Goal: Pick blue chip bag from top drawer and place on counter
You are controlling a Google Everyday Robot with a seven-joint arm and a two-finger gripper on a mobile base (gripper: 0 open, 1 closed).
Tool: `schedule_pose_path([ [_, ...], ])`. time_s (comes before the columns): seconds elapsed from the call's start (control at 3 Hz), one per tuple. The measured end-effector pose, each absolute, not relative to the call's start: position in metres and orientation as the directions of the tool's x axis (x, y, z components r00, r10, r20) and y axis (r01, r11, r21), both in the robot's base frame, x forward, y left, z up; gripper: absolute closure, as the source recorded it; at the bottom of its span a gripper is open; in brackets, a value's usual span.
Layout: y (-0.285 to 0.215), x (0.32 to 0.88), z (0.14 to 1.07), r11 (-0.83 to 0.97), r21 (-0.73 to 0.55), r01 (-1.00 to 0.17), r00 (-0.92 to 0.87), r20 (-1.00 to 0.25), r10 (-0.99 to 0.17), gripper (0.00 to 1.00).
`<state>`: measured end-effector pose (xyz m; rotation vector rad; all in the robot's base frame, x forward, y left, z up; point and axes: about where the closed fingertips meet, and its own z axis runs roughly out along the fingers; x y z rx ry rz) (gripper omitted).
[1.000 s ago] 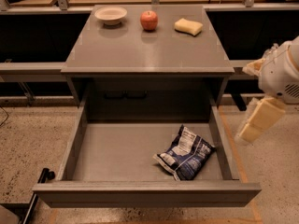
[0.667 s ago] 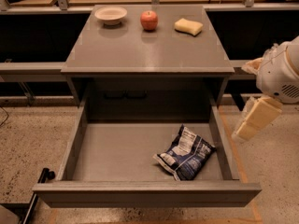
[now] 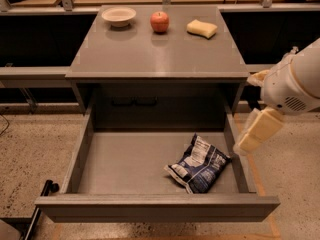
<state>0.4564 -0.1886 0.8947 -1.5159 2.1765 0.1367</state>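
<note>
Blue chip bag | in top drawer, front-right | jaws right, apart

The top drawer stands pulled fully out from the grey cabinet, its flat floor in plain sight. The blue chip bag lies crumpled in the right front part of that floor, its white label panel facing up, near the right wall. Above, on the counter, three things sit in a row along the far edge: a pale bowl on the left, a red apple in the middle and a yellow sponge on the right. The white arm enters from the right. Its cream gripper points down and left, seemingly just outside the drawer's right wall, apart from the bag.
</note>
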Motion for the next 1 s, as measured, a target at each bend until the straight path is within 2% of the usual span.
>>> schedule_pose_path([
  [1.0,-0.141,0.503,0.798,0.375,-0.092,-0.923,-0.279,-0.51,-0.814,0.0],
])
